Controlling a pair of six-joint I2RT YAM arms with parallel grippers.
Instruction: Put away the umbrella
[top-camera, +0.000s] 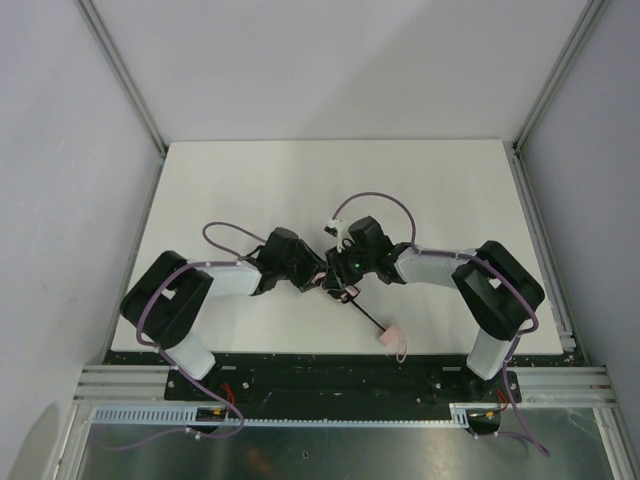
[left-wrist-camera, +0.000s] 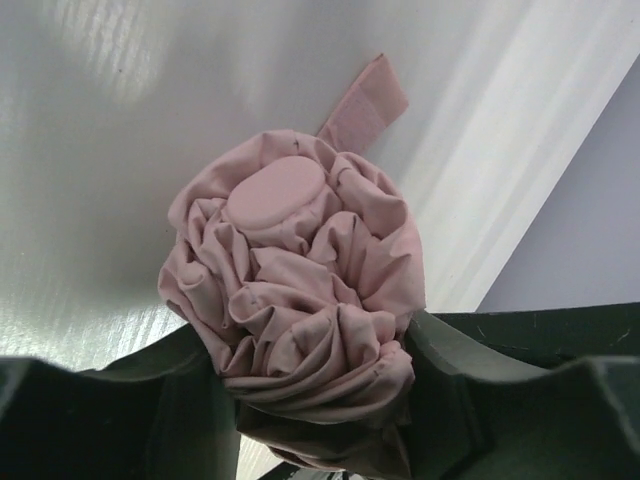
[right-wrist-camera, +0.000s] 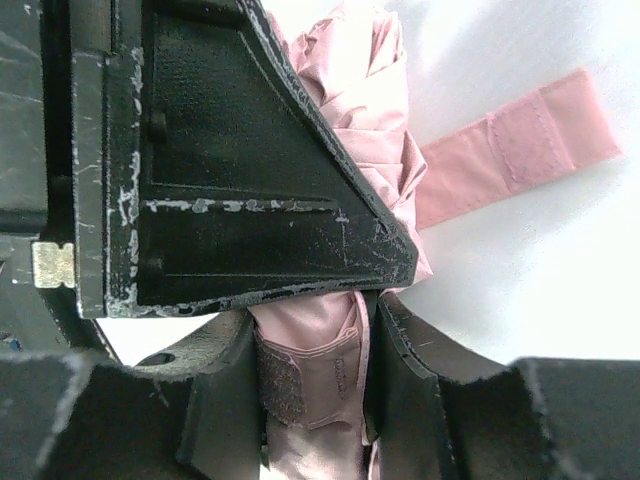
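Pinching the umbrella (left-wrist-camera: 300, 290) between them, left tool (left-wrist-camera: 320, 410) and right tool (right-wrist-camera: 315, 390) meet.

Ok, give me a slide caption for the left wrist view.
Left fingers grip the bunched pink umbrella, its closure strap sticking out over the white table.

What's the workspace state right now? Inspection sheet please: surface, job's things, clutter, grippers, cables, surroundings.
Surface: white table, no spills seen.
Job's things: umbrella mid-table between the grippers; canopy bunched; shaft extended toward the near edge; handle resting near that edge; strap loose on the table.
Clutter: nothing seen.
Grippers: left gripper shut on the canopy; right gripper shut on the canopy close beside it.
Cables: purple cables loop over both arms.
Surroundings: grey walls, aluminium frame.
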